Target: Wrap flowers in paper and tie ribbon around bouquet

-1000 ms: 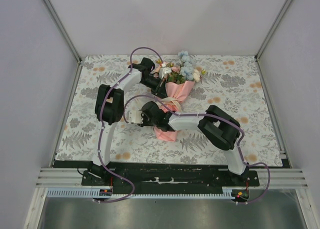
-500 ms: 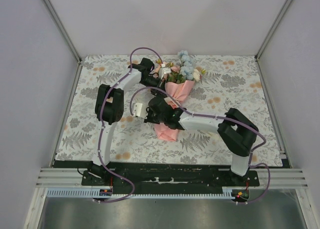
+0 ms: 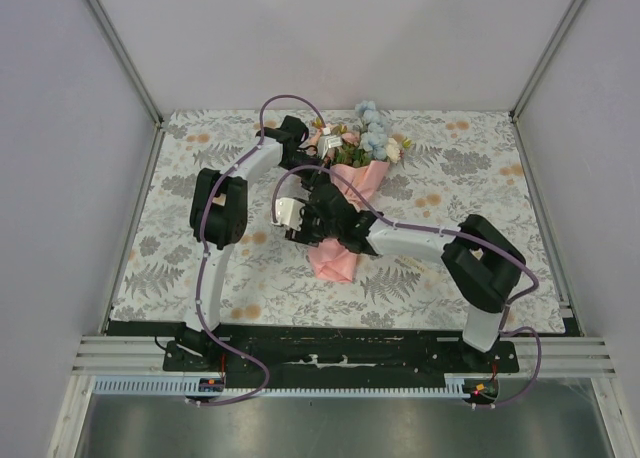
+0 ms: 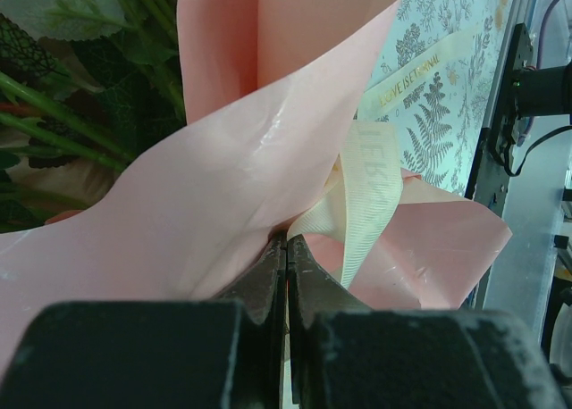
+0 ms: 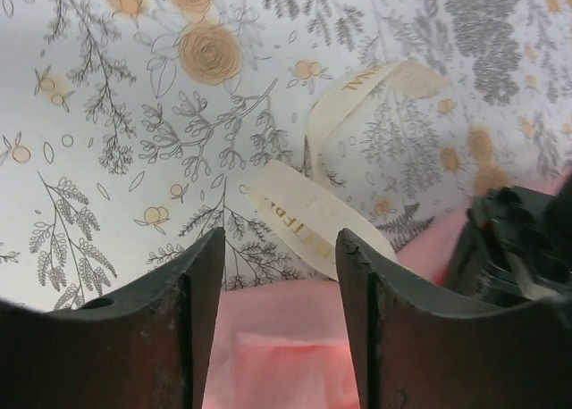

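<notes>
The bouquet lies mid-table, a pink paper cone with its flowers pointing away from me. My left gripper sits at the cone's upper left edge. It is shut, with the cream ribbon coming out from its fingertips against the paper fold. My right gripper hovers open over the cone's waist. Nothing is between its fingers. Past them, a loose length of ribbon lies looped on the cloth, with pink paper below.
A floral tablecloth covers the table. White enclosure walls and metal posts stand on three sides. The right arm's elbow hangs over the near right. In the right wrist view the black left gripper is close on the right.
The right gripper has shifted a little away from me along the cone to its waist, and its elbow has swung right. The left arm has held still.
</notes>
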`<state>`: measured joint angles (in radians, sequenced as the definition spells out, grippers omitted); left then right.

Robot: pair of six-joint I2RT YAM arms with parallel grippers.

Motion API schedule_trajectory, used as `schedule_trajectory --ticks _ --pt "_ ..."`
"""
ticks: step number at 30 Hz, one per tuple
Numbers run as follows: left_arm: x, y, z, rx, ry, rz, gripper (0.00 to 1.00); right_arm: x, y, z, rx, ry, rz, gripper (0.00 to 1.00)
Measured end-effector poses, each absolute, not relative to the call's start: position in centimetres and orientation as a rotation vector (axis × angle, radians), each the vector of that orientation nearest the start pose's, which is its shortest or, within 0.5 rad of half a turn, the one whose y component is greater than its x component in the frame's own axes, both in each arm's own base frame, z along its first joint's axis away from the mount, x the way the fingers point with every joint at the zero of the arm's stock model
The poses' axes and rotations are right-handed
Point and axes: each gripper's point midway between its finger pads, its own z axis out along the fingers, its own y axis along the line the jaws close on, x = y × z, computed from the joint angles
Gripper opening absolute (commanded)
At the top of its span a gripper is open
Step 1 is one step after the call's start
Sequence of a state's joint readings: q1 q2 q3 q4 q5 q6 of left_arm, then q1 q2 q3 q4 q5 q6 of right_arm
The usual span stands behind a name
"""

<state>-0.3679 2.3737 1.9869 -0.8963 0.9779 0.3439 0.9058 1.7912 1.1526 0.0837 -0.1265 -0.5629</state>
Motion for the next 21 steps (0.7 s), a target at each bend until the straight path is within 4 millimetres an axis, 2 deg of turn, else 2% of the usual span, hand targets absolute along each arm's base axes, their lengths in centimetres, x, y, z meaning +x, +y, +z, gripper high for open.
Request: schedule_trajectory --ticks 7,10,12,18,21 --pt "39.3 -29.9 7.3 1.073 2.324 -1.362 0.02 31.4 40.1 5.5 -1.633 1.537 0.296 0.65" --pt "39.3 -29.9 7.3 1.074 2.323 -1.363 0.02 32.4 40.7 4.1 -1.652 1.537 0.262 0.7" --pt "39.3 -29.9 7.3 1.074 2.323 -1.362 0.02 33.1 41.1 3.7 -1.652 1.531 0.23 0.74" --pt "39.3 -29.9 7.2 1.08 2.319 -1.361 0.02 34.7 41.4 4.1 -1.641 1.497 0.147 0.7" --pt "39.3 -29.9 7.2 1.083 2.316 -1.36 0.02 34.8 41.4 4.3 -1.629 1.446 0.126 0.75"
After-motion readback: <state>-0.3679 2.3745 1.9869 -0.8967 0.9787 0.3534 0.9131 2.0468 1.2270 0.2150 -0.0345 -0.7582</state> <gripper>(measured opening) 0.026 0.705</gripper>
